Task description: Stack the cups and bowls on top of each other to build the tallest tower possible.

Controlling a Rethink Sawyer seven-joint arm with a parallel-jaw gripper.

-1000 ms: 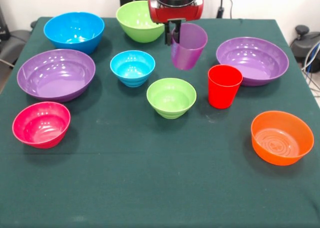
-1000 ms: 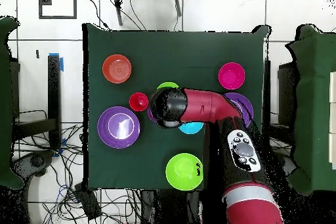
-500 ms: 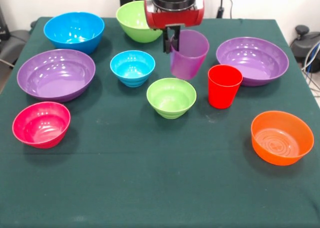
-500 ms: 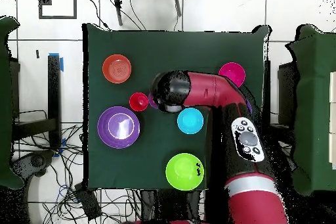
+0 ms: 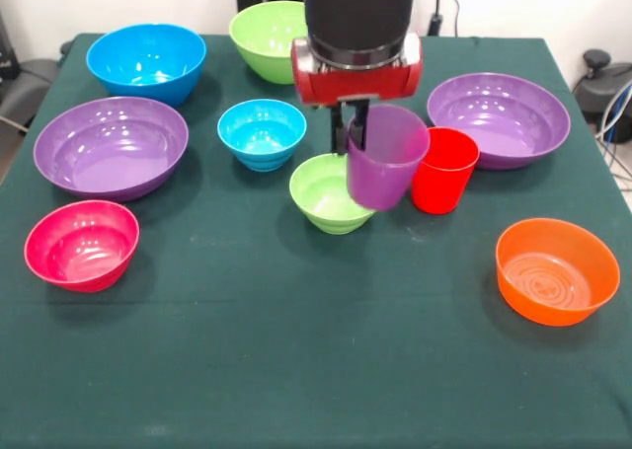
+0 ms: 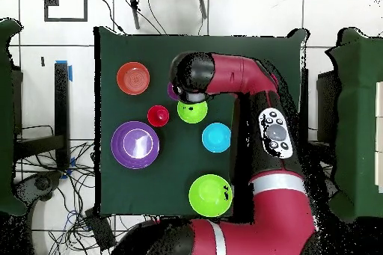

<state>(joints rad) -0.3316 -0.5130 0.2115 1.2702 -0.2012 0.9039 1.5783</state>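
Green tablecloth [image 5: 296, 350] carries eight bowls, one red cup [image 5: 444, 169]; hand [image 5: 355, 131] grips purple cup [image 5: 385, 158].

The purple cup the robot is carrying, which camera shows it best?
The front view. There the purple cup shows nearly whole, tilted, held at its rim by the gripper in front of the small lime green bowl. In the overhead view the arm covers it; only a purple sliver shows.
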